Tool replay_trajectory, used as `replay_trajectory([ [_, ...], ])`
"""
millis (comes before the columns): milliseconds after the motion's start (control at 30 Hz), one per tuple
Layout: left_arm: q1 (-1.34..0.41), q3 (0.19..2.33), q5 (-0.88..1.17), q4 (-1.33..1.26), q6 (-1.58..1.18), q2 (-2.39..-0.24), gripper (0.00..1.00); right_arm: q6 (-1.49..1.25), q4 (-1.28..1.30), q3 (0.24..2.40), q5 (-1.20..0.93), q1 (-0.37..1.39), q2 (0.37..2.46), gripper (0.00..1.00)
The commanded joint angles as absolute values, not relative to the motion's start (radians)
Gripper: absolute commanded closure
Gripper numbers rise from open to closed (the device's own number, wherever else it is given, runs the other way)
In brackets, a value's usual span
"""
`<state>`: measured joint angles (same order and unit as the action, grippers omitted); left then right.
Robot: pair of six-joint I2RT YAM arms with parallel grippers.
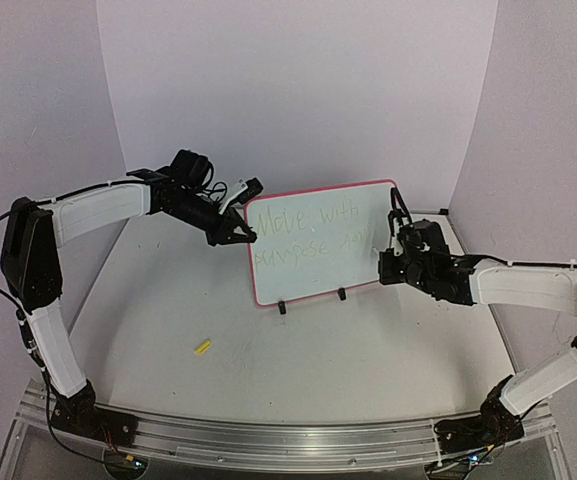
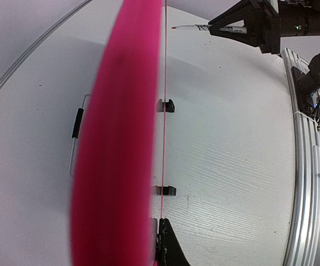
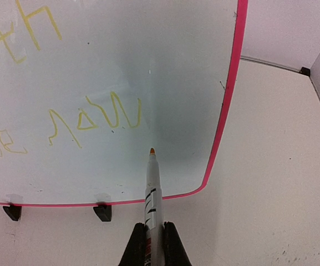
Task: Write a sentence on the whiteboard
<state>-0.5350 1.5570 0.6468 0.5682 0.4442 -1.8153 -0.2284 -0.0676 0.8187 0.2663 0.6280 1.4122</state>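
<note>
The whiteboard [image 1: 353, 215] with its pink-red frame stands upright on two black feet [image 1: 282, 307] mid-table. The sentence [image 1: 303, 222] runs in two lines of faint yellow handwriting; its lower line's end shows in the right wrist view [image 3: 93, 117]. My left gripper [image 1: 240, 236] is shut on the board's left edge; its wrist view shows the blurred pink frame [image 2: 115, 144] beside one black finger [image 2: 169, 249]. My right gripper [image 1: 392, 256] is shut on a grey marker [image 3: 152, 191]. The marker's orange tip [image 3: 152, 151] sits just off the board's lower right, right of the last word.
A small yellow marker cap [image 1: 203, 347] lies on the table in front of the board, to the left. An aluminium rail [image 1: 288, 438] runs along the near edge. White walls enclose the back and sides. A wire stand [image 2: 74, 138] shows behind the board.
</note>
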Motion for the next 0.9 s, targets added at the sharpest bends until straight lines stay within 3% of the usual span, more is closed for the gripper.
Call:
replay_trajectory([
  [0, -0.529, 1.542, 0.525, 0.586, 0.496, -1.811, 1.00, -0.213, -0.123, 0.871, 0.262, 0.618, 1.435, 1.00],
  [867, -0.529, 1.541, 0.530, 0.586, 0.495, -1.809, 1.00, -0.200, -0.125, 0.885, 0.253, 0.608, 1.437, 1.00],
])
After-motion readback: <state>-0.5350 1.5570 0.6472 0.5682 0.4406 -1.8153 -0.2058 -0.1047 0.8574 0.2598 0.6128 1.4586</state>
